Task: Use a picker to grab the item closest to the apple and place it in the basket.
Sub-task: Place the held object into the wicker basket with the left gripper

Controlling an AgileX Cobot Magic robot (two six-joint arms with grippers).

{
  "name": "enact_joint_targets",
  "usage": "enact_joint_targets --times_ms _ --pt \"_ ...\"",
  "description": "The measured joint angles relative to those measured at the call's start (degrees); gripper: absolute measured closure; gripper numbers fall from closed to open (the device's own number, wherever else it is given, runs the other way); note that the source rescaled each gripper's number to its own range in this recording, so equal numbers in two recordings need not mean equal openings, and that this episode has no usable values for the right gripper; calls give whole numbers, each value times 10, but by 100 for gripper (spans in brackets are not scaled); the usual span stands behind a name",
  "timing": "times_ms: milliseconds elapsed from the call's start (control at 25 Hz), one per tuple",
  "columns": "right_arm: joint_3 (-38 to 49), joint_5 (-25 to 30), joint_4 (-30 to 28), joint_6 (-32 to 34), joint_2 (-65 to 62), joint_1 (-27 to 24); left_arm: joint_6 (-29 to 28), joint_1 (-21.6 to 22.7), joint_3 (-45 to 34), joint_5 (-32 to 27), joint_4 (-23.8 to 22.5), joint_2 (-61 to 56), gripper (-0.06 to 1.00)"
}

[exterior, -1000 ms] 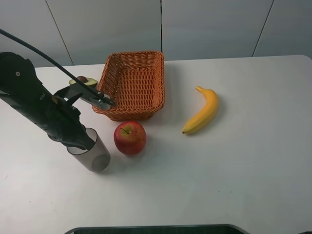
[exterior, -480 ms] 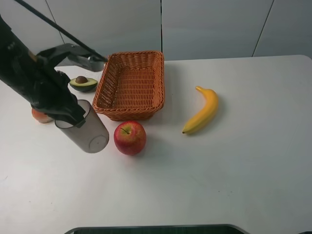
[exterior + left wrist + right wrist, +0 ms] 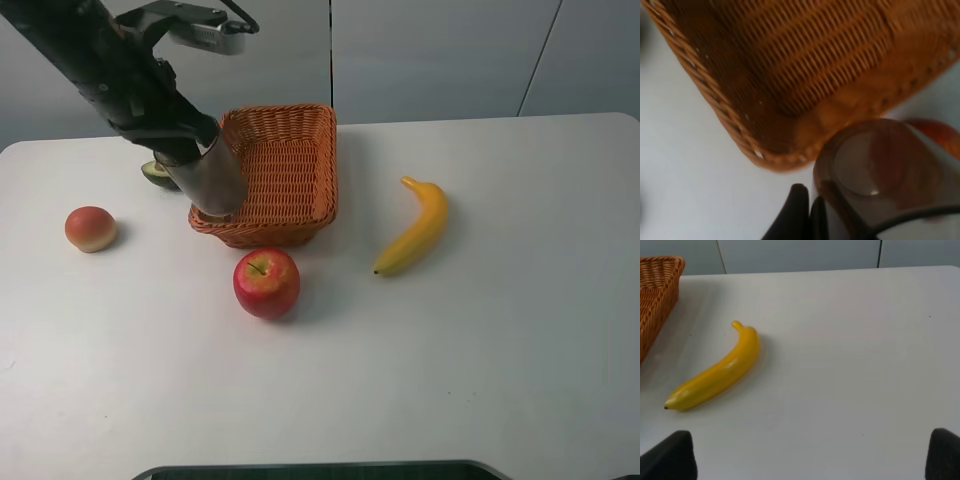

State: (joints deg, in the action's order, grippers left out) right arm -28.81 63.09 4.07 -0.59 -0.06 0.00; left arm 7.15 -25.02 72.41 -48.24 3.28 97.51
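Cup (image 3: 210, 180) is what I am carrying: my left tool (image 3: 183, 150) is clamped on its upper end. It hangs tilted over the near-left corner of the basket (image 3: 326, 180), lower end pointing down towards the rim. From the high camera I cannot tell whether the cup touches the wicker. From my left wrist camera, the cup (image 3: 880, 170) sits just outside the basket (image 3: 790, 75) corner, with the apple (image 3: 942, 137) showing red behind it.

On the tabletop (image 3: 470, 360), the apple (image 3: 266, 283) stands just near of the basket, apart from it. A banana (image 3: 415, 228) lies to the right, well clear of both. Left of the basket, an avocado half (image 3: 154, 173) peeks out from behind my arm, mostly hidden. Further left and nearer, a round orange-red fruit (image 3: 90, 228) sits alone.

My right tool (image 3: 805, 460) has its fingers spread wide and holds nothing; the banana (image 3: 715, 372) lies ahead of it.

The cup is smoky grey, see-through and cylindrical. The basket is rectangular, woven orange-brown wicker with sloping ribbed walls. The apple is glossy red with a small stem, the banana smooth, yellow and curved, and the tabletop plain matte white.
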Motion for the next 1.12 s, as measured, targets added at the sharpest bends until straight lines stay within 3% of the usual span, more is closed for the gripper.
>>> enact_joint_targets --times_ms 440,840,1120 --pt "0 0 0 0 0 0 -9 0 128 50 2 136 94" --pt "0 0 0 0 0 0 -9 0 140 114 4 187 94" --pt "0 0 0 0 0 0 -9 0 140 128 4 194 93"
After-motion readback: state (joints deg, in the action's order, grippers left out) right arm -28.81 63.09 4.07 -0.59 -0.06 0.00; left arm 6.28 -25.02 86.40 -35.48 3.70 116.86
